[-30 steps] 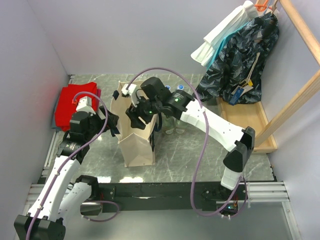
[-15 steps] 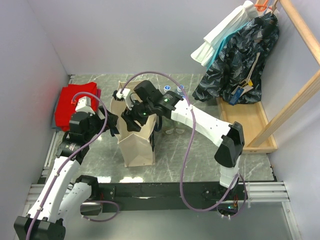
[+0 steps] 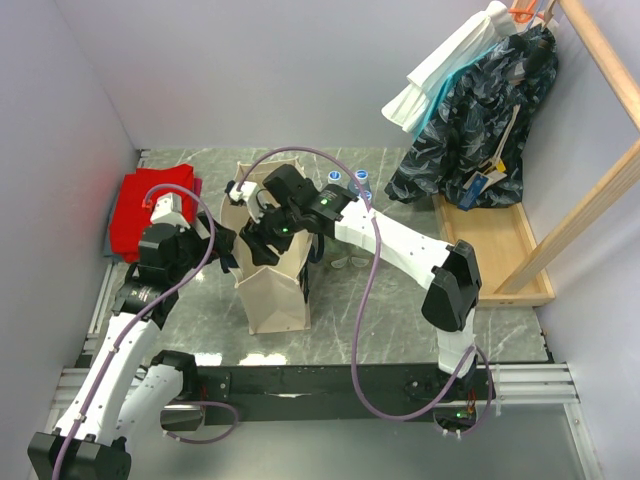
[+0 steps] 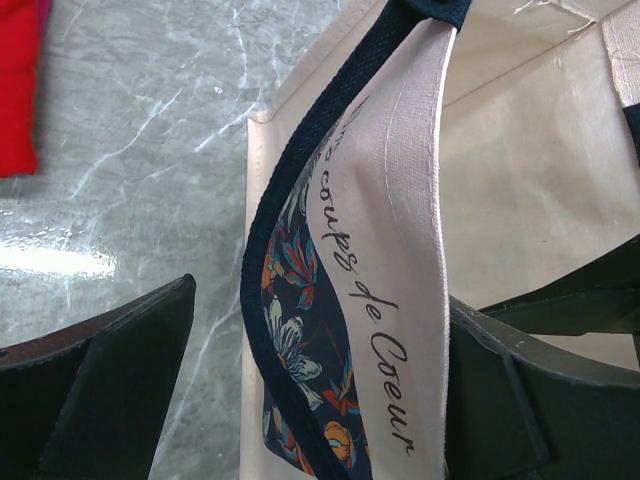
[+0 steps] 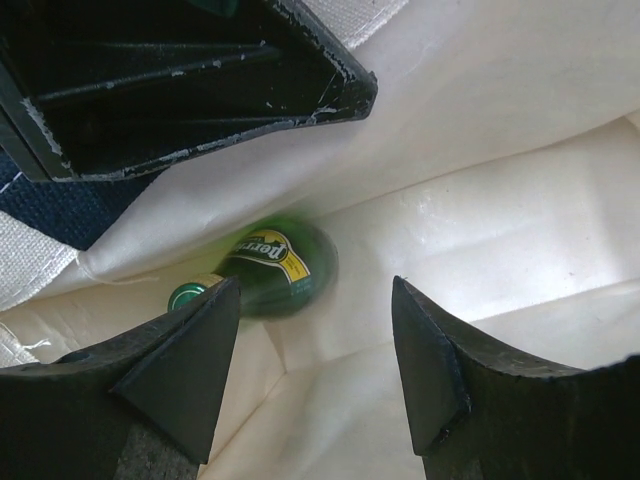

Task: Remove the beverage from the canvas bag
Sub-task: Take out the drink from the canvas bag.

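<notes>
The beige canvas bag [image 3: 275, 300] stands upright on the marble table, its mouth open. In the right wrist view the beverage, a green glass bottle [image 5: 275, 268] with a yellow label, lies on its side on the bag's floor. My right gripper [image 5: 315, 340] is inside the bag, open, above the bottle and apart from it; its left finger covers the cap end. My left gripper [image 4: 320, 400] straddles the bag's left wall [image 4: 400, 200] and navy strap, one finger outside and one inside, jaws wide with a gap on the outer side.
A red folded cloth [image 3: 155, 205] lies left of the bag. Blue-capped bottles [image 3: 350, 180] stand just to the right of the bag. Clothes [image 3: 470, 120] hang on a wooden rack [image 3: 510, 250] at the right. The left gripper's inner finger [image 5: 180, 80] crowds the bag's mouth.
My right arm has swung left and lowered its gripper into the bag's mouth. The left arm and the bag have stayed put.
</notes>
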`<move>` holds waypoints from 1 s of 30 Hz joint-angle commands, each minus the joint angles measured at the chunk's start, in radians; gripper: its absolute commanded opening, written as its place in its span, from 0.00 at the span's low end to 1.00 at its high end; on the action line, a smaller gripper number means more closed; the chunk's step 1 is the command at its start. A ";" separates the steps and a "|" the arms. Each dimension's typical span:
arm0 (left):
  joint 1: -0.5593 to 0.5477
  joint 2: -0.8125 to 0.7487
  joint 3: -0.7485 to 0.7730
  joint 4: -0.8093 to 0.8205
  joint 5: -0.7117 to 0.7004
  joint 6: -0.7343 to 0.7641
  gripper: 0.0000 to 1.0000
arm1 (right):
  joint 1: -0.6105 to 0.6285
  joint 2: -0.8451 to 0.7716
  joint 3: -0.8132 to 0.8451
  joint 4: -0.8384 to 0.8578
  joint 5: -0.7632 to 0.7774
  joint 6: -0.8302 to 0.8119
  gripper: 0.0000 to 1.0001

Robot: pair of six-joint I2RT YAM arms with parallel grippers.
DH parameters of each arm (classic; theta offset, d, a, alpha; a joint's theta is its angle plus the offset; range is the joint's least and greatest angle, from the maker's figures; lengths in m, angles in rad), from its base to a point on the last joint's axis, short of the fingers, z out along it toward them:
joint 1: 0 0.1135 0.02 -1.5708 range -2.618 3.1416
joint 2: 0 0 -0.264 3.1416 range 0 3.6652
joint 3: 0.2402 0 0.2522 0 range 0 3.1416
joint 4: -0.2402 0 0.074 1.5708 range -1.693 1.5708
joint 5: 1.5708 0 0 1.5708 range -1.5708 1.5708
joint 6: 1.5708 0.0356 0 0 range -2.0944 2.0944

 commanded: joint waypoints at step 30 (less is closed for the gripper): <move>-0.005 0.005 0.024 0.015 -0.004 0.015 0.96 | 0.001 -0.007 0.039 -0.012 -0.122 -0.025 0.70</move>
